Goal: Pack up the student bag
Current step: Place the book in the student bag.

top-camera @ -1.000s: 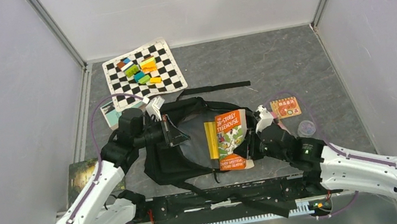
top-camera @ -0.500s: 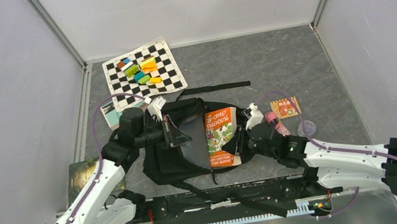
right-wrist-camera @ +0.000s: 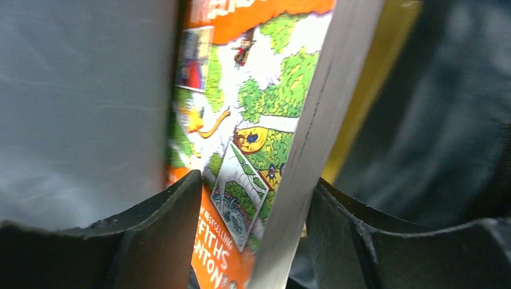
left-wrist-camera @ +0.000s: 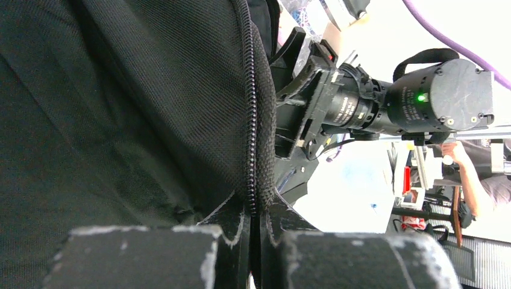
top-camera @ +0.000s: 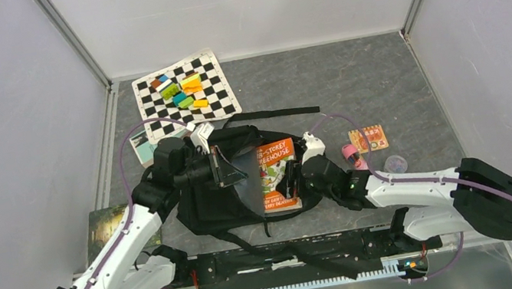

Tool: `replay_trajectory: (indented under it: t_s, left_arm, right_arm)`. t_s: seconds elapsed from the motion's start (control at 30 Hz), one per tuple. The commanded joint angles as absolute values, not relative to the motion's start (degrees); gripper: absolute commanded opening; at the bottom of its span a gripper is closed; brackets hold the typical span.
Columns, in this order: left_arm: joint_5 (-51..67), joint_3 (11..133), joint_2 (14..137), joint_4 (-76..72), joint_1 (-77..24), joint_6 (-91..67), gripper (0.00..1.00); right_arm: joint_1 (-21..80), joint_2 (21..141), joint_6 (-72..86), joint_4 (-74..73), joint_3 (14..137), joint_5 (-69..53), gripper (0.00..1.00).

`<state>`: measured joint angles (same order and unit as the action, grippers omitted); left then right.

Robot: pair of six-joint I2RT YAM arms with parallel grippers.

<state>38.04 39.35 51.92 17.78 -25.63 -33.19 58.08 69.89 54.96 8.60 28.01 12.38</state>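
The student bag (top-camera: 208, 206) lies open in the middle of the table, black with a grey lining. My left gripper (top-camera: 219, 167) is shut on its zipper edge (left-wrist-camera: 254, 120) and holds the flap up at the opening's left side. An orange-and-green book (top-camera: 277, 174) sits in the opening. My right gripper (top-camera: 291, 179) is at the book's near right edge. In the right wrist view the book (right-wrist-camera: 253, 120) stands tilted between the jaws of the right gripper (right-wrist-camera: 253, 229), which are spread wider than the book is thick. The left gripper (left-wrist-camera: 260, 232) shows only fabric between its fingers.
A chessboard mat (top-camera: 219, 104) with several coloured blocks lies at the back left. An orange card (top-camera: 368, 139), a small pink object (top-camera: 351, 153) and a clear disc (top-camera: 395, 164) lie right of the bag. A book (top-camera: 144, 150) and a dark green book (top-camera: 107, 226) lie left.
The right arm has carried the book leftward, deeper into the bag's opening, and its jaws have spread apart around it. The left gripper has kept its hold on the bag's edge.
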Motion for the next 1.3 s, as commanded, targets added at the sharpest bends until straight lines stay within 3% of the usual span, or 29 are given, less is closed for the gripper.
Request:
replay_trajectory:
  t_s: [0.0,0.17,0.5,0.83,1.07,1.17,1.27]
  left_arm:
    - [38.6,39.0,52.4,15.3,-25.6,-32.9,0.02]
    - [37.5,38.6,53.2,15.4,-25.6,-32.8,0.02]
    - [37.3,39.0,54.2,15.6,-25.6,-32.4,0.02]
    - [37.2,38.9,54.9,15.2,-25.6,-32.2,0.02]
    - [28.8,38.9,54.2,18.6,-25.6,-31.5,0.04]
    - [20.3,38.6,54.3,21.2,-25.5,-32.4,0.15]
    - [15.0,38.4,55.4,23.0,-25.4,-33.0,0.35]
  right_arm:
    - [58.1,70.0,49.6,2.0,29.0,19.9,0.7]
    - [58.1,69.3,47.5,1.0,29.3,20.6,0.73]
    - [58.1,73.6,46.6,8.2,29.5,14.9,0.38]
    - [58.4,82.9,46.0,16.0,34.5,10.7,0.33]
    - [58.4,82.6,45.7,16.3,34.4,11.7,0.34]
    - [58.5,79.5,45.5,15.1,33.0,13.3,0.4]
    - [58.5,75.6,44.1,12.4,32.5,14.9,0.55]
